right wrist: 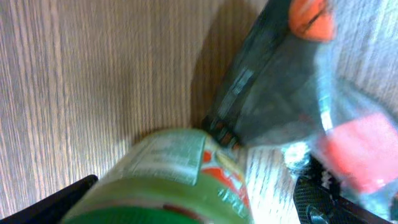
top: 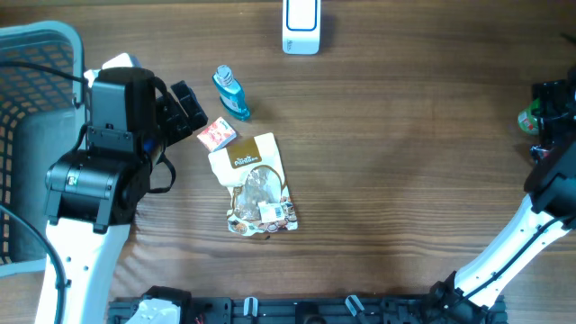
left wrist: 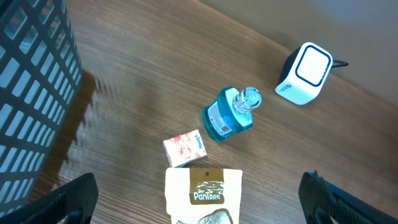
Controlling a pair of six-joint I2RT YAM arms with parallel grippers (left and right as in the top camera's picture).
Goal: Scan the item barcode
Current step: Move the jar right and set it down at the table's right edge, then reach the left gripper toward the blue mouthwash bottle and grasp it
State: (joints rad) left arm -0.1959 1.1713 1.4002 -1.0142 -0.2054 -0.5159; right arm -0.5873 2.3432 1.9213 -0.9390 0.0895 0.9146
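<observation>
Between wide-open fingers (right wrist: 68,196) of the right claw (right wrist: 193,202) sits a green container (right wrist: 168,168), ungripped.

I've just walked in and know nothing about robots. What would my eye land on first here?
Probably the bright blue bottle on the wooden table, beside a small pink box and a tan snack bag left of centre. A white scanner sits at the far edge, and a green-labelled container looms close in the right wrist view.
</observation>
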